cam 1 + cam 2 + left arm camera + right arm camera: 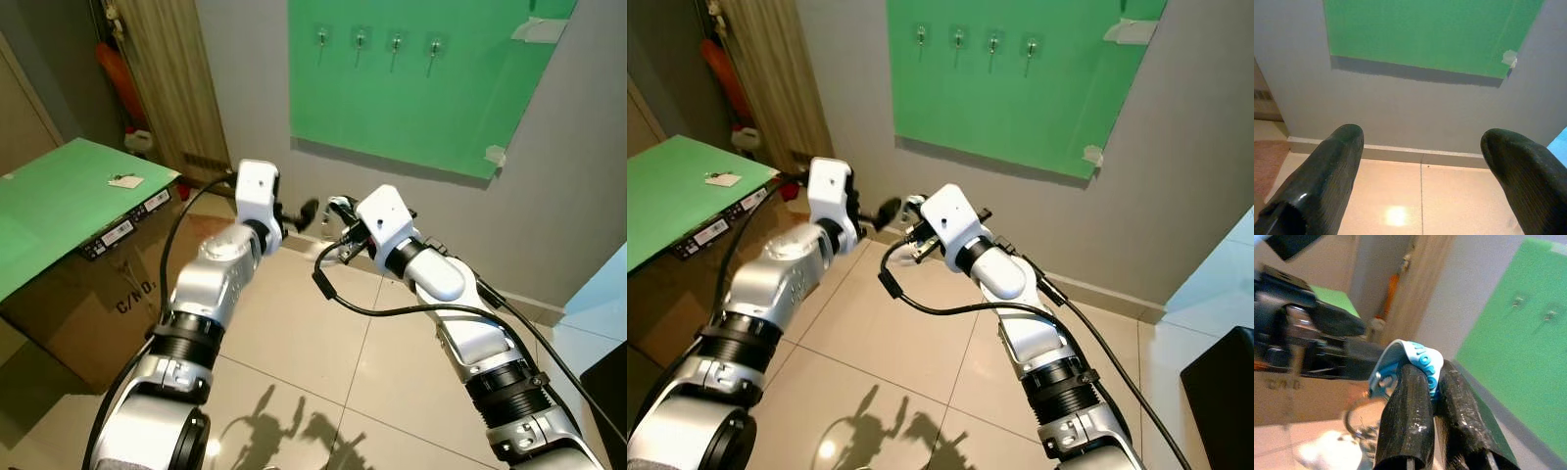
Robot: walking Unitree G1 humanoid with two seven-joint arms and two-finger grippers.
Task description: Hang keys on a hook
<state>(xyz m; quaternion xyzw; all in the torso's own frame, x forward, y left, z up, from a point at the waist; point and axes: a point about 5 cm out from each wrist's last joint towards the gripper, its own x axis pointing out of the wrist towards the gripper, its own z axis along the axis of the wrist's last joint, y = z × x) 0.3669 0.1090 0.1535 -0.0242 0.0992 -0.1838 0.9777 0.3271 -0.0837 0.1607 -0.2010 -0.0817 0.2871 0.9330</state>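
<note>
The right gripper (1425,382), at the end of the silver right arm, is clenching its two black fingers (1405,416) on a light blue strap with darker blue lettering (1422,360), from which a metal ring and the bunch of keys (1359,423) are hanging just beneath the fingertips; the keys are blurred there, so their number cannot be told. In the head views this gripper (338,211) is hovering in the air at about the centre of the picture, with the wall ahead of it at twelve o'clock. The left gripper (299,215) is reaching in from nine o'clock, its tips lying just beside the right gripper's, and its two thick black fingers (1327,171) are standing wide apart, released and holding nothing, pointing at the grey wall and the beige tiled floor (1420,205). On the wall at twelve o'clock a large green sheet (411,88) is hanging, and a row of four small metal hooks (377,44) is sitting along its upper part, well apart from both grippers. At ten o'clock a brown cardboard box topped with a green sheet (69,191) is standing, with a small pale object (124,180) lying on it, too small to identify.
</note>
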